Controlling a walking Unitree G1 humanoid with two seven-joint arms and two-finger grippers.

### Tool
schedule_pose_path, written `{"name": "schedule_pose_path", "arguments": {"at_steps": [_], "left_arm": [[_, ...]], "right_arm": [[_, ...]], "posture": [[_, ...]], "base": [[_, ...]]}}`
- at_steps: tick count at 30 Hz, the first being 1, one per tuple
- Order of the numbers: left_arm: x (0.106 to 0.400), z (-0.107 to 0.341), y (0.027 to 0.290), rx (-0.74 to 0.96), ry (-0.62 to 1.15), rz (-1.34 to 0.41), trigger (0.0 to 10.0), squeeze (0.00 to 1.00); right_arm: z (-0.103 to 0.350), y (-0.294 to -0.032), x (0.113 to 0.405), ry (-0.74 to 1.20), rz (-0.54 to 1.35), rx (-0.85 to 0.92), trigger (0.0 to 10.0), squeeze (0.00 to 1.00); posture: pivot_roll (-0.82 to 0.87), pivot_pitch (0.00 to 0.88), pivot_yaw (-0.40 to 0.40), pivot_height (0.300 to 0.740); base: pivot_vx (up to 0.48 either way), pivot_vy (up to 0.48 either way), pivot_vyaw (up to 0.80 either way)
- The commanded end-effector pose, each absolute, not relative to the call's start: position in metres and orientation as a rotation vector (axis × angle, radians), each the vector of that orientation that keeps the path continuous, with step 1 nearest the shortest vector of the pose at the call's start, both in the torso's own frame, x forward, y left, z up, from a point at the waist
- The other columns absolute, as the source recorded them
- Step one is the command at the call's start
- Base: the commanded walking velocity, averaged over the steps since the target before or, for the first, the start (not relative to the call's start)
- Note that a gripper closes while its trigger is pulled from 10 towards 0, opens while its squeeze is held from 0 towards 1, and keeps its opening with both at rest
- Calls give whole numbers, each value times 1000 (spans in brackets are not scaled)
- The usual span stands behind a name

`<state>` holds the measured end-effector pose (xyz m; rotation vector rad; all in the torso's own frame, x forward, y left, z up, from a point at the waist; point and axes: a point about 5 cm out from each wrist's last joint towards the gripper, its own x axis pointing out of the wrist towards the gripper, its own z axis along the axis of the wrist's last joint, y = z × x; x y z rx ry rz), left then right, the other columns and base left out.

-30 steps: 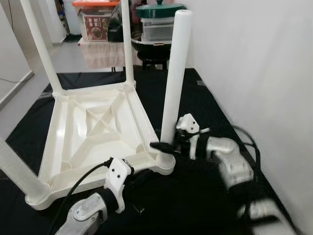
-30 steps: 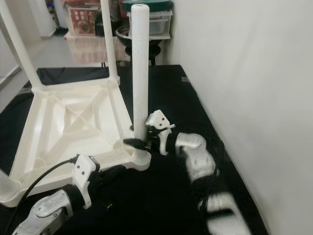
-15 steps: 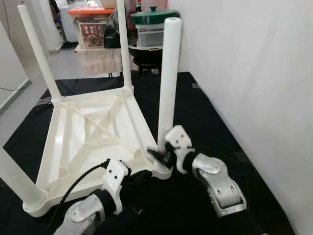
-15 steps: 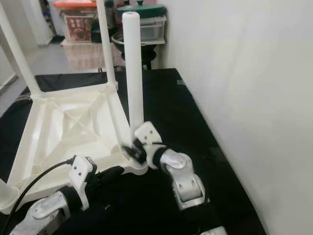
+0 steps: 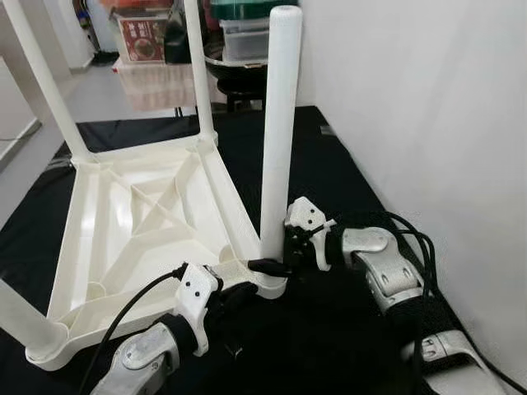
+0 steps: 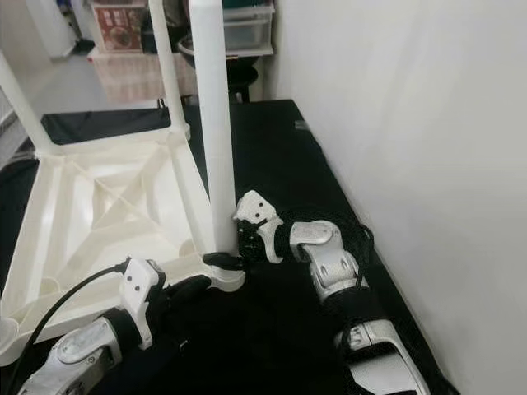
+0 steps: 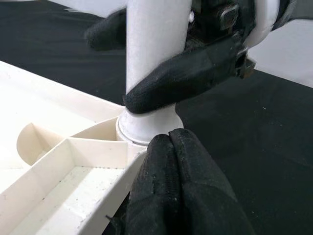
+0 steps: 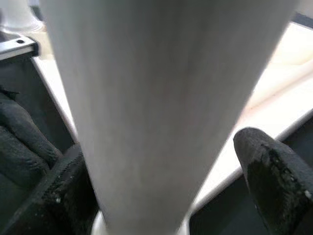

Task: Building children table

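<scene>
A white plastic children's table (image 5: 140, 222) lies upside down on a black mat. Its near right leg (image 5: 277, 123) stands upright in the corner socket (image 5: 268, 284). My right gripper (image 5: 272, 262) is open around this leg just above the socket, one finger (image 7: 186, 73) across its front and the other behind. In the right wrist view the leg (image 8: 161, 98) runs between the two fingertips (image 8: 274, 166). My left gripper (image 7: 168, 142) is shut with nothing in it, its tips touching the table's rim beside the same socket.
Two more legs (image 5: 196, 66) rise from the far corners and one (image 5: 20, 317) from the near left. A white wall (image 5: 412, 99) runs close along the right. Boxes and a table with storage tubs (image 5: 165, 49) stand at the back. Black cables (image 5: 412, 247) loop by my right arm.
The view has shifted slightly. My right forearm has swung outwards to the right while its gripper stays around the leg's base. The left gripper has stayed at the rim.
</scene>
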<state>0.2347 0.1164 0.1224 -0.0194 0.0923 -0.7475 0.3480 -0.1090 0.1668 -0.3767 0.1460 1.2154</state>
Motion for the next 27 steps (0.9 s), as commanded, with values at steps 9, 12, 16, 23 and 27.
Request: {"name": "schedule_pose_path", "arguments": {"at_steps": [9,12,16,23,27], "left_arm": [[232,118,115,-21,114,-752,10000,0],[232,118,115,-23,114,-753,10000,0],[232,118,115,-26,114,-755,10000,0],[230,119,116,-32,114,-755,10000,0],[230,119,121,-27,123,-757,10000,0]], "right_arm": [[168,-120,354,166,1275,-339,0,0],[164,-128,352,164,1289,-313,0,0],[157,-141,348,164,1266,-300,0,0],[134,-151,337,178,987,-290,0,0],[116,-108,295,207,597,-356,0,0]], "posture": [[-11,53,-23,740],[-20,52,-16,740],[-23,53,-16,740],[-29,66,-29,740],[-46,58,5,740]], "base": [[0,0,0],[0,0,0],[0,0,0],[0,0,0],[0,0,0]]}}
